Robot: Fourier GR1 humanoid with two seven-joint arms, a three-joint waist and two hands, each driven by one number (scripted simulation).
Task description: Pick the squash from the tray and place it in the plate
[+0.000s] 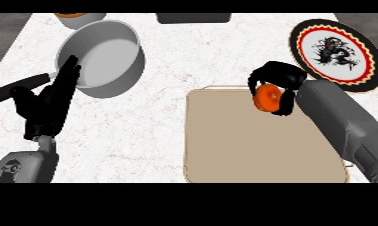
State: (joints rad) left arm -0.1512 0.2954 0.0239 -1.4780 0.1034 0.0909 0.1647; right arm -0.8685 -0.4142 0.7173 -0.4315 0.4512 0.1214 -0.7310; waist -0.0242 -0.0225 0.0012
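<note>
An orange squash point(266, 97) hangs over the far edge of the beige tray point(258, 145), with my right hand point(278, 77) curled round it from above and the right. The fingers hide part of it. The plate point(334, 52), red-rimmed with a black pattern on white, lies at the far right, beyond and to the right of that hand. At the left edge my left hand point(48, 102) rests open with fingers up, next to a pan.
A grey pan point(103, 60) with a black handle sits at the far left. An orange-topped container point(74, 16) and a dark object point(193, 18) lie along the counter's far edge. Bare white marble lies between pan and tray.
</note>
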